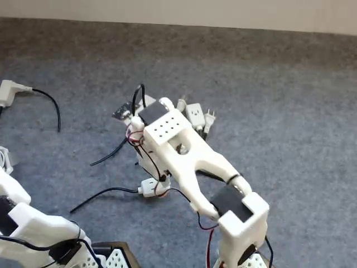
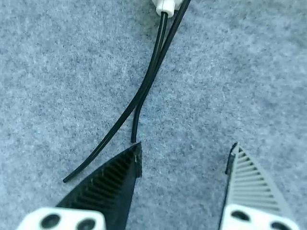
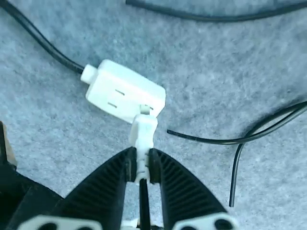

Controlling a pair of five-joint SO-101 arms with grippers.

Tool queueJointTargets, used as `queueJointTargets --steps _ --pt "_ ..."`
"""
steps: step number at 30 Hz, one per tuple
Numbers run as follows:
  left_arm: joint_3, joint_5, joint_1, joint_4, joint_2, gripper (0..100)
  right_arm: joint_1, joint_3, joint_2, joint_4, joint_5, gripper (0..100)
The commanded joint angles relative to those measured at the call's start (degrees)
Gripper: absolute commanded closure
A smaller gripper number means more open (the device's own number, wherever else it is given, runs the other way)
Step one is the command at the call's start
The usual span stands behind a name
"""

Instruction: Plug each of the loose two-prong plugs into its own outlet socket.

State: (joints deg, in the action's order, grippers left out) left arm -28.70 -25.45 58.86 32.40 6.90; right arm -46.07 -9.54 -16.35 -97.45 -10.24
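- right gripper (image 3: 140,160) is clamped on a small white plug (image 3: 143,134). It has it by the back end, w/ the cord running down between the fingers.
- the plug's nose touches a corner of a white socket block (image 3: 125,95) lying on the grey carpet (image 3: 249,72). The two slots I can see on the block's face are bare, so imo it's not in yet.
- left gripper (image 2: 187,146) hangs spread wide w/ nothing in it, over two thin black cords (image 2: 146,86).
- handling: the plug is light hard plastic, prob a bit slick. The socket block is loose and light too, so a push will likely just shove it along unless sth pins it. Cords are floppy and will drag or twist whatever they're on.
- where to grab: flat sides of the plug body near the back, prongs left clear, which is pretty much what the right one has. For the block, go across the narrow sides, away from the slots.
- hard to make out: the prongs are hidden behind the plug body, so can't tell if they line up w/ any slot.
- high view: the right arm sits over the middle of the mess. Next to it is a second block (image 1: 195,114) w/ a spare plug (image 1: 210,118) just beside it.
- a far plug (image 1: 10,91) lies well apart, at the left edge.
- a white end piece (image 2: 168,5) on the cords is cut off by the frame. Plug or socket, idk.
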Motion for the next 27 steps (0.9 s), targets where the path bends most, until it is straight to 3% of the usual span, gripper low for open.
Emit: queueJointTargets --steps 1,21,27 --pt "0.22 -0.53 -0.31 -0.88 -0.31 71 0.4 -6.2 -1.19 -3.12 0.97 99.1" --pt "0.13 -0.44 -0.31 -2.37 -0.31 71 3.03 -3.65 -2.95 -3.3 0.88 99.1" --pt "0.13 -0.44 -0.22 -2.29 -0.4 71 2.95 2.07 -2.95 1.98 0.97 99.1"
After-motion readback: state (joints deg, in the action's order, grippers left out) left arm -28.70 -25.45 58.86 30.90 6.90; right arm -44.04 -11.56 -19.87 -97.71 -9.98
